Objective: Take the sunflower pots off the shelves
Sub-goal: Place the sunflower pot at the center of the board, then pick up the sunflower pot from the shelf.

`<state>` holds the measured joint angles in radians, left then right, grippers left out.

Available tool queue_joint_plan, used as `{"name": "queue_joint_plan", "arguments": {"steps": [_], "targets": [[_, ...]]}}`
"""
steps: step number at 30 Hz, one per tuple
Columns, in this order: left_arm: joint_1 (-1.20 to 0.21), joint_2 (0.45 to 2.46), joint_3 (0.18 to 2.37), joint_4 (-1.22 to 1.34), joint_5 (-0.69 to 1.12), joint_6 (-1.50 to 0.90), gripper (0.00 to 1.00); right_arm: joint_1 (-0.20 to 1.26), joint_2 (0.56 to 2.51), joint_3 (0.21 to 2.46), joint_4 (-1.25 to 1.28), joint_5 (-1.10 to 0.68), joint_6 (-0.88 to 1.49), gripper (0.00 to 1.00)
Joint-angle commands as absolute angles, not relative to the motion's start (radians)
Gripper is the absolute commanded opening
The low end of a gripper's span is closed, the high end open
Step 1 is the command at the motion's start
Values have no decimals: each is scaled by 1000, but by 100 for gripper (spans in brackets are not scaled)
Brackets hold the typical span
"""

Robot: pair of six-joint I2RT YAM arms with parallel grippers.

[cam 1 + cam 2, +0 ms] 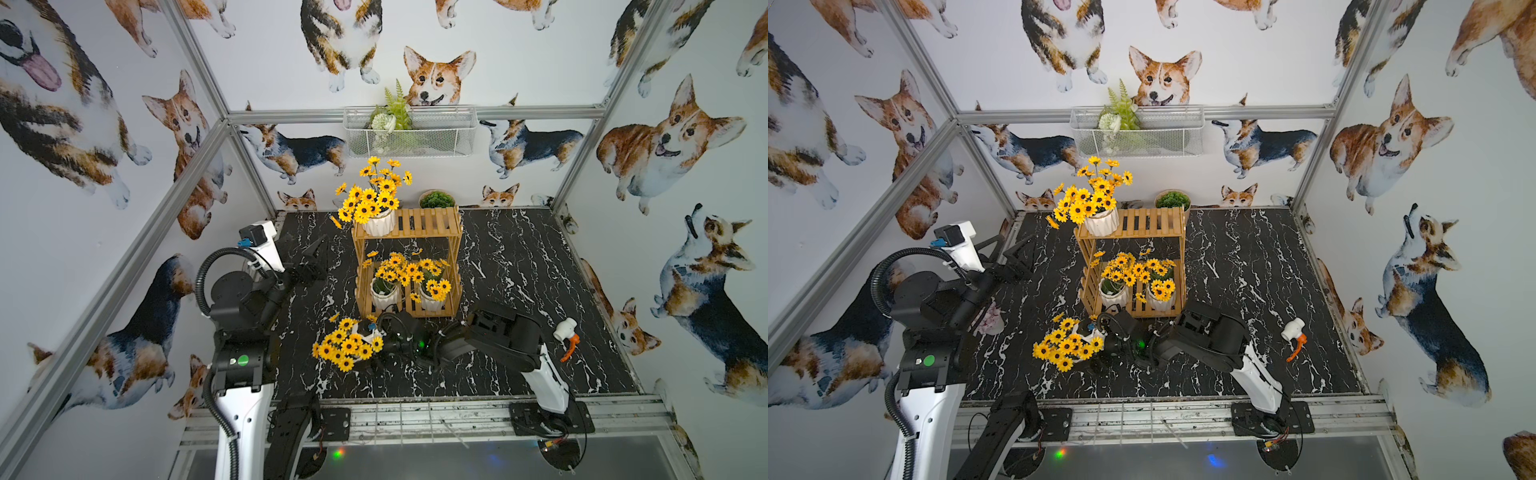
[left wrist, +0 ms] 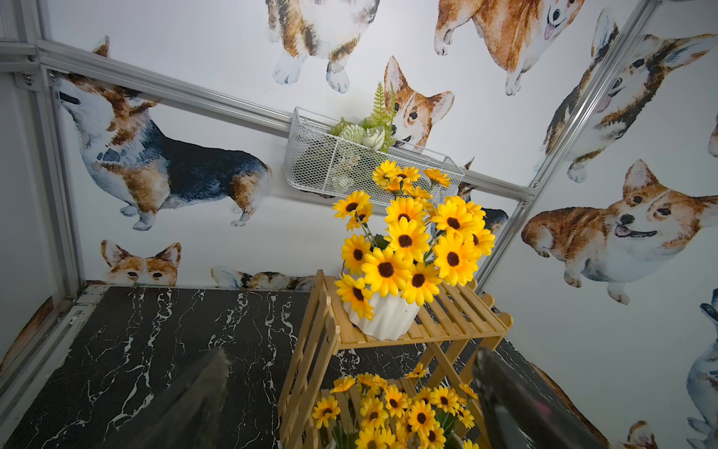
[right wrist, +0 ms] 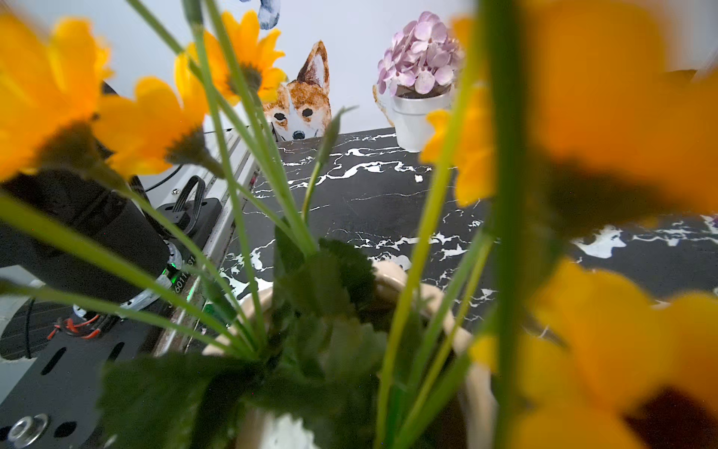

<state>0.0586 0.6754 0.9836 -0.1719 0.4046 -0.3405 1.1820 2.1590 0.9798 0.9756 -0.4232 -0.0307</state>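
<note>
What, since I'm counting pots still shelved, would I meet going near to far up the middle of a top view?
Sunflower pot on the table → pair of sunflower pots on the lower shelf → sunflower pot on the top shelf → bowl of green foliage → wire basket on the back wall.

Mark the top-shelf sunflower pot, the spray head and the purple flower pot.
top-shelf sunflower pot (image 1: 379,226): in a top view, on its white ribbed wall.
spray head (image 1: 564,330): in a top view, on its white cap.
purple flower pot (image 3: 415,116): right wrist view, on its white pot wall.
</note>
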Motion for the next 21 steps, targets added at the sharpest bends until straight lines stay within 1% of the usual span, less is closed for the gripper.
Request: {"name": "queue_joint_plan", "arguments": {"steps": [1,18,21], "targets": [[59,675,988,-161,402,-330,100,1182,2137,966,1011,-420,-55,100],[59,676,994,-180,437,-286,100,1182,1962,822,976,-355,-48,100],[59,684,1004,-193,440,-269,100,1182,1895,763,978,-327,-35,100]]}}
